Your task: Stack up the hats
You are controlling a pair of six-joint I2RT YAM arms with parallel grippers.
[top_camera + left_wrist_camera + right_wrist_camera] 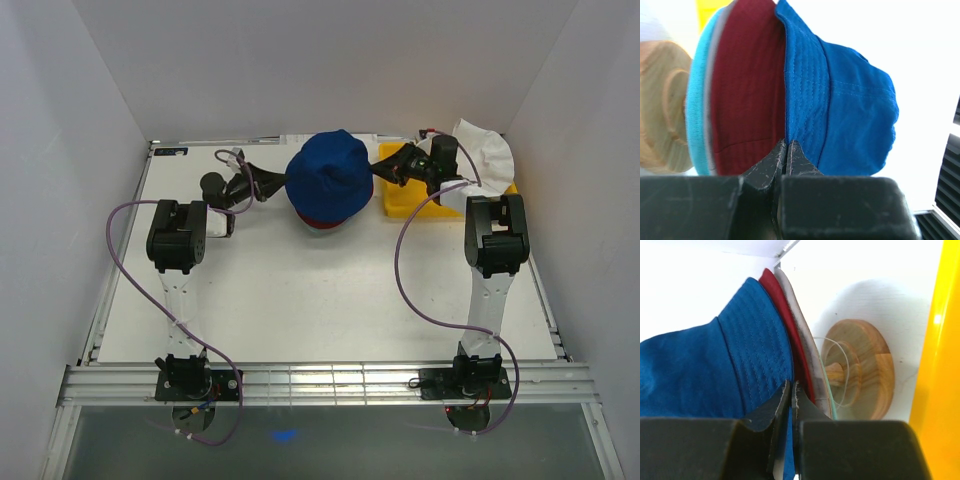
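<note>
Closest to me, the two arms reach out over the table (330,300) from either side of one pile. The left pincer (787,149) has its tips pressed together right where the brim of the blue hat (328,172) ends, and seems to be nipping that edge. The right pincer (791,390) is clamped on the opposite side of the same brim, with blue cloth showing between its fingers. That hat tops the pile in the middle of the table, over a red hat (747,85), a grey hat (805,325) and a teal hat (696,110), all draped on a wooden stand (860,370). It looks like light, limp cloth that will sag and fold rather than slip, so the stitched brim, held at both sides, is the sensible place to grip. Further back, a white hat (488,152) rests at the far end of the yellow tray (405,200), just beyond the right pincer and not yet stacked.
</note>
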